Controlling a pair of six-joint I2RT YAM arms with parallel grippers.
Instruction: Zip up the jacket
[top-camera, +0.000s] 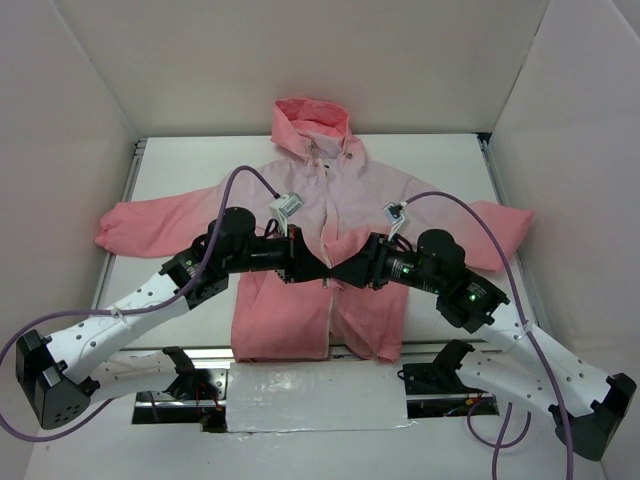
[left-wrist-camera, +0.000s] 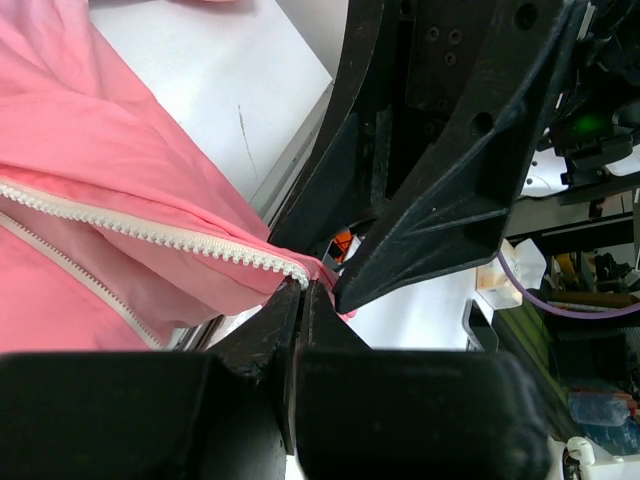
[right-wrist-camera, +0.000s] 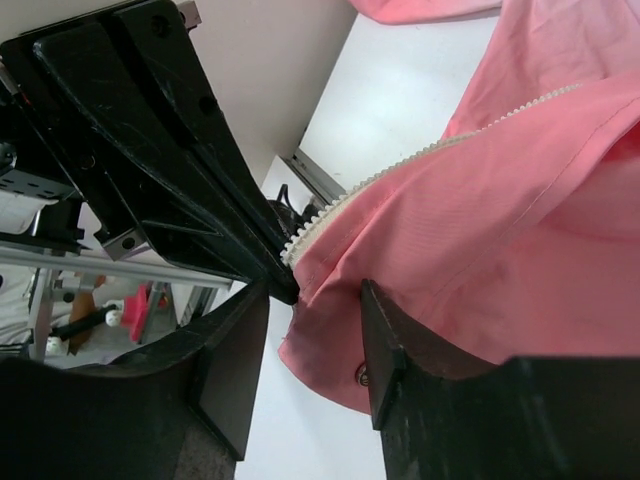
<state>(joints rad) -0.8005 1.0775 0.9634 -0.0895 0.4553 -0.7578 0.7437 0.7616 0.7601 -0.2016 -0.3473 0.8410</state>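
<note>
The pink jacket (top-camera: 330, 200) lies flat on the table, hood away from me and front open along the lower part. My left gripper (top-camera: 314, 268) is shut on the jacket's front edge right at the end of the white zipper teeth (left-wrist-camera: 150, 232), with the fabric pinched between its tips (left-wrist-camera: 303, 288). My right gripper (top-camera: 346, 274) faces it tip to tip. Its jaws are open around a fold of the coral hem edge (right-wrist-camera: 330, 340) below the zipper teeth (right-wrist-camera: 400, 165), without closing on it. The zipper slider is not visible.
White walls enclose the table (top-camera: 180, 170) on three sides. The sleeves spread left (top-camera: 150, 225) and right (top-camera: 500, 225). A metal rail (top-camera: 300, 352) runs along the near edge under the hem. The two grippers' fingers nearly touch each other.
</note>
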